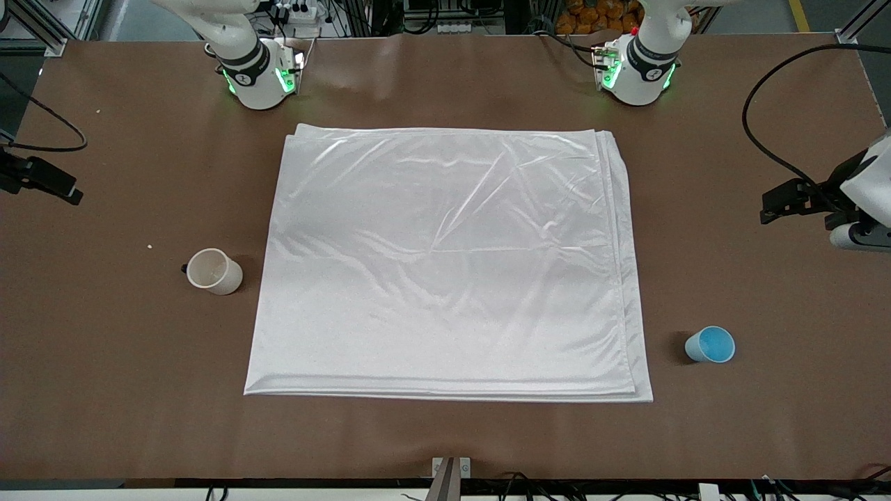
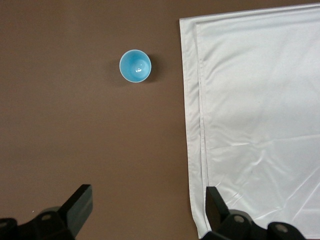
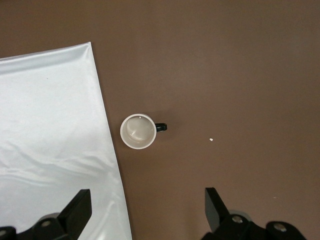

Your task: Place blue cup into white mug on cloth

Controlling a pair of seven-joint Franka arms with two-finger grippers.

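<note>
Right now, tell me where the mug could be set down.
The whole cloth lies bare. The brown table is free between the cloth and the bases. The white mug and blue cup each stand alone off the cloth's ends.

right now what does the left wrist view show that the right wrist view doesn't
Only the left wrist view shows the blue cup, upright and empty on the bare table, apart from the cloth's edge, with the left gripper open high above the table.

Only the right wrist view shows the white mug, upright and empty, its dark handle turned away from the cloth, plus a small white speck on the table. The right gripper is open above.

Both show part of the cloth with nothing on it, and brown tabletop.
</note>
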